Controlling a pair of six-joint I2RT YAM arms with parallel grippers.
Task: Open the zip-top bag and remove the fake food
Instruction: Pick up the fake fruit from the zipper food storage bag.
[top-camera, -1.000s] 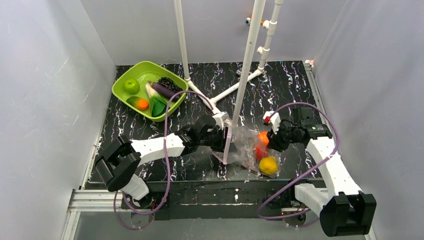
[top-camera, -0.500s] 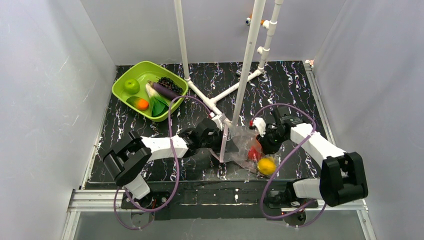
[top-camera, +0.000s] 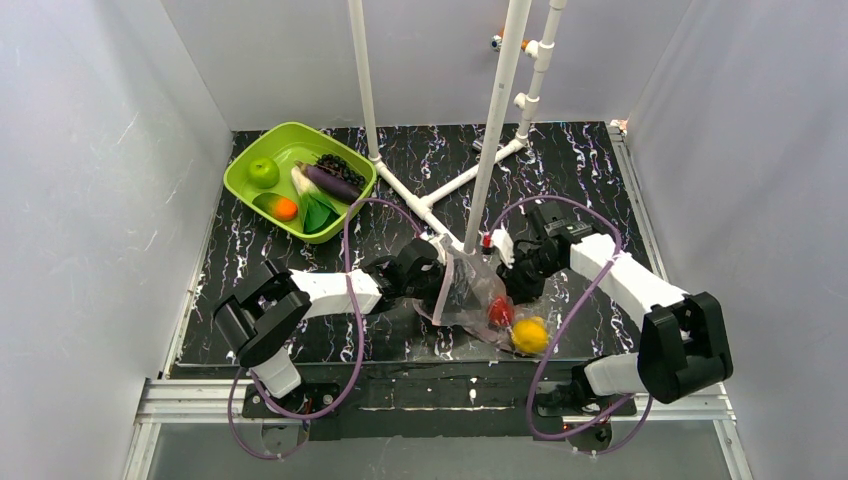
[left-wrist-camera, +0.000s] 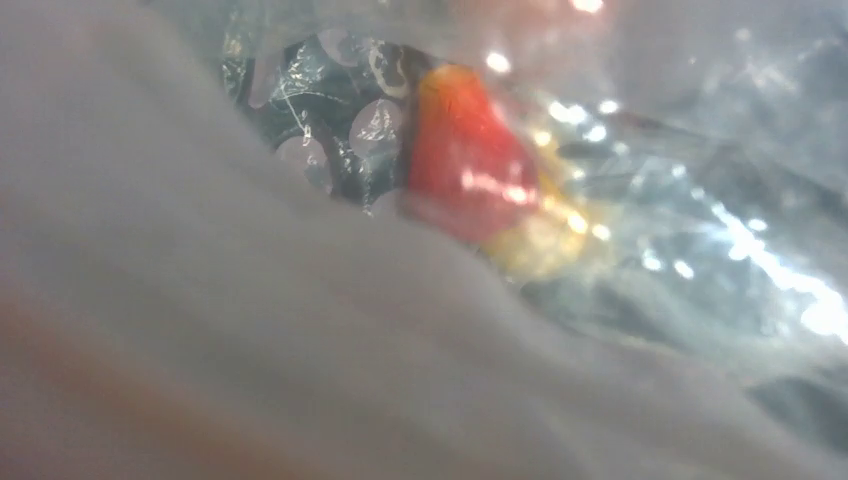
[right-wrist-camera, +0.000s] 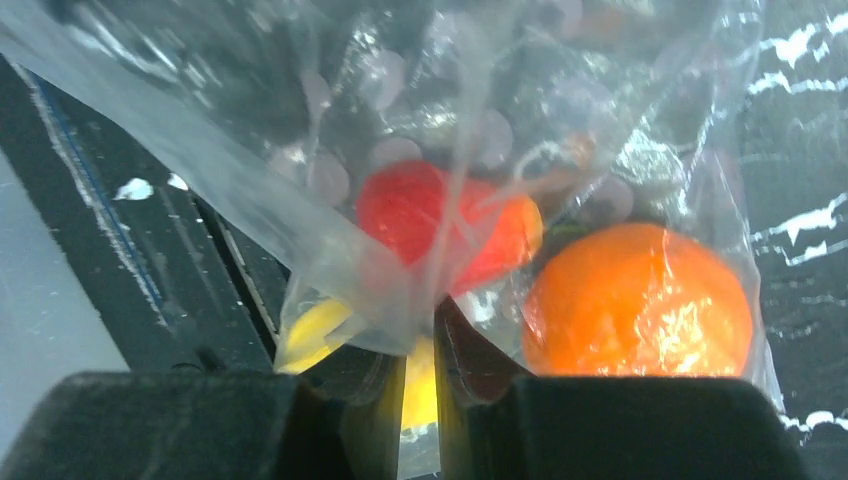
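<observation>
The zip-top bag (top-camera: 468, 296) lies near the table's front edge, its pink zip strip (top-camera: 441, 290) facing left. My left gripper (top-camera: 430, 279) sits at that mouth. Blurred plastic fills the left wrist view, hiding its fingers; a red piece (left-wrist-camera: 462, 160) shows through. My right gripper (right-wrist-camera: 421, 326) is slightly open at a fold of the bag (right-wrist-camera: 330, 250). Inside the bag are an orange (right-wrist-camera: 640, 300), the red piece (right-wrist-camera: 440, 225) and a yellow lemon (right-wrist-camera: 310, 335). From above, the red piece (top-camera: 497, 312) and lemon (top-camera: 530, 335) show beside my right gripper (top-camera: 508, 288).
A lime-green tray (top-camera: 243, 186) at the back left holds a green apple (top-camera: 263, 172), an orange (top-camera: 286, 208), an eggplant (top-camera: 330, 180), grapes (top-camera: 342, 166) and a leafy vegetable (top-camera: 318, 212). White pipe uprights (top-camera: 492, 130) rise just behind the bag.
My right arm has swung left onto the bag and nearly closed over its plastic. The bag and its fruit have shifted slightly left. The left gripper stays at the mouth.
</observation>
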